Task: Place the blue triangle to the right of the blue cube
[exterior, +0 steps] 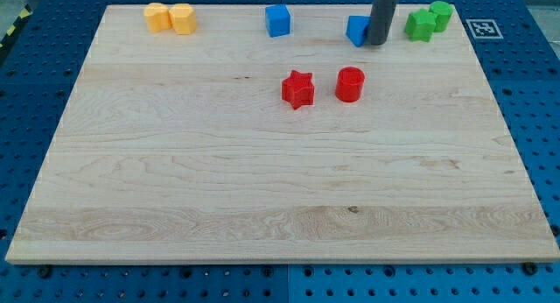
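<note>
The blue cube [278,20] sits near the board's top edge, midway along it. The blue triangle [357,30] lies to its right, about a hand's width away, at nearly the same height in the view. My tip [376,43] is right against the triangle's right side, and the dark rod hides that edge of it.
Two yellow blocks [170,17] touch each other at the top left. Two green blocks [429,21] sit at the top right, just right of my tip. A red star [297,88] and a red cylinder [350,83] lie below the blue blocks. The wooden board [262,189] lies on a blue pegboard.
</note>
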Robot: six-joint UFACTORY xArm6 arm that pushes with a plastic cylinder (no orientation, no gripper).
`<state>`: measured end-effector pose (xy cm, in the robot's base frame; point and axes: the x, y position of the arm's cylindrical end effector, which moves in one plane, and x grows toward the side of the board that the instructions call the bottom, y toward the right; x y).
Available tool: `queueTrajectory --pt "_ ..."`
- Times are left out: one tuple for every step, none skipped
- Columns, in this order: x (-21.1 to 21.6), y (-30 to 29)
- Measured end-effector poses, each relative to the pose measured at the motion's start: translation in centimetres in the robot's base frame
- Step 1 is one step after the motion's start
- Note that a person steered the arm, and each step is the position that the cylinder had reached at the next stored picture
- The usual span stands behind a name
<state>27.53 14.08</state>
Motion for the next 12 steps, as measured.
queueTrajectory --pt "-0.8 -1.0" --pt "-0.9 -1.1" --pt "-2.7 -1.0" --pt "-3.9 -1.0" --pt "-4.2 -1.0" --pt "-4.2 -1.4" --pt "-4.2 -2.4" --pt "-4.2 -4.1" --pt "-4.2 -5.8" --pt "-4.2 -7.1" --pt "-4.2 -7.3" --pt "-4.2 -6.9"
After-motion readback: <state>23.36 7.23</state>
